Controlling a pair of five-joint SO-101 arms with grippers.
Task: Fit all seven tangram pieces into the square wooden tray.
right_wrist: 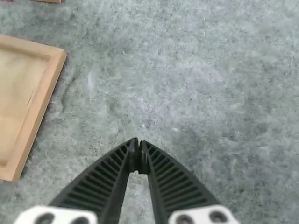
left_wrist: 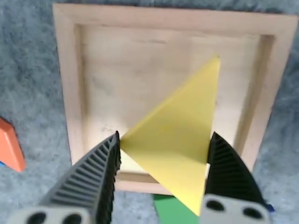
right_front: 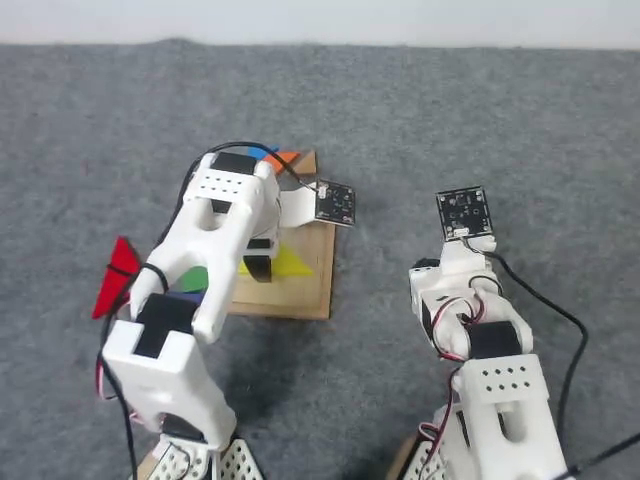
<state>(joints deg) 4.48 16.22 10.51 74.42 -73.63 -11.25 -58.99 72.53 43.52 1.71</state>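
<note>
The square wooden tray (right_front: pixel 292 306) lies on the grey carpet under my left arm. My left gripper (left_wrist: pixel 163 144) hangs over the tray's (left_wrist: pixel 65 70) left side, shut on the yellow triangle (left_wrist: pixel 177 135), one finger at a corner and the other on the opposite edge. One tip of the triangle (right_front: pixel 286 263) overlaps the tray's rim. The tray's floor is bare wood around it. My right gripper (right_wrist: pixel 138 149) is shut with nothing in it, low over the carpet to the right of the tray (right_wrist: pixel 37 107).
A red triangle (right_front: pixel 115 278) lies on the carpet left of the tray. A green piece (right_front: pixel 195 278) and a dark blue one (right_front: pixel 185 297) sit by the tray's near left corner, partly under my arm. An orange piece (right_front: pixel 285 158) and a blue piece (right_front: pixel 262 153) lie behind the tray.
</note>
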